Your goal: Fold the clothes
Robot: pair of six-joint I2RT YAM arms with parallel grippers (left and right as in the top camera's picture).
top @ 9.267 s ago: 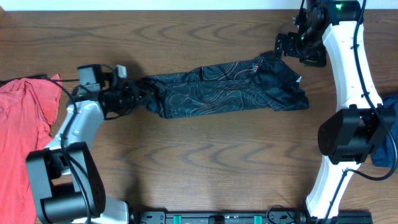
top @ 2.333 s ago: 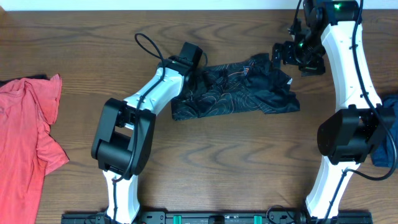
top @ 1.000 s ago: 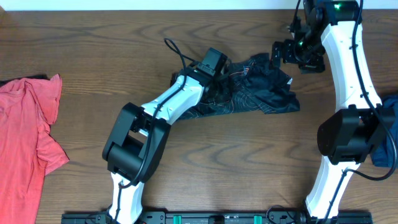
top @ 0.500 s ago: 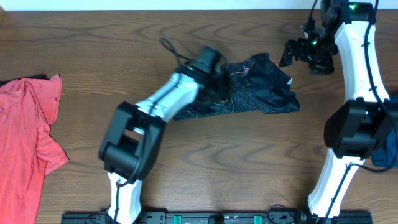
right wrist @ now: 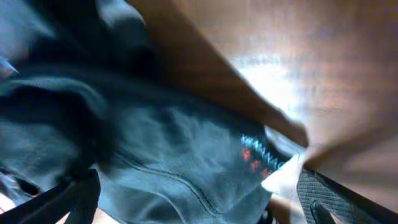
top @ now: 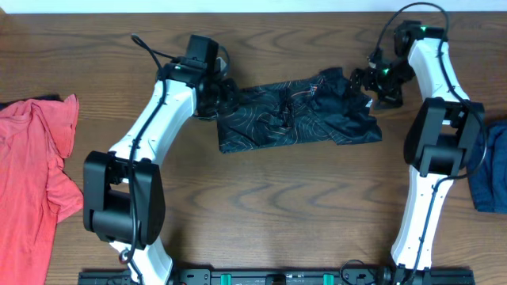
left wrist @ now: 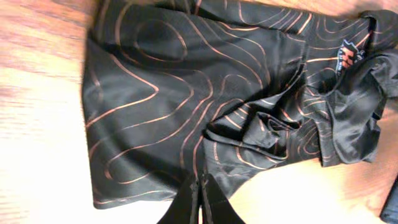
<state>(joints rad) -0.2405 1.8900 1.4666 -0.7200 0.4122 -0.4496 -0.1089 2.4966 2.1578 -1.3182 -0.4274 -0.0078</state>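
Lying rumpled on the far middle of the tabletop [top: 261, 206], the jersey [top: 297, 115] runs its long axis left to right, rising slightly away at the right, with what looks like the flat hem at the left and the bunched logo end at the right. It seems light, limp and slippery, so hem corners or shoulder seams are the best places to pinch it. The left pincer [left wrist: 199, 186] hangs clenched on nothing over the hem end, while the right pincer [top: 364, 79] is released, its fingers spread over the right-end folds.
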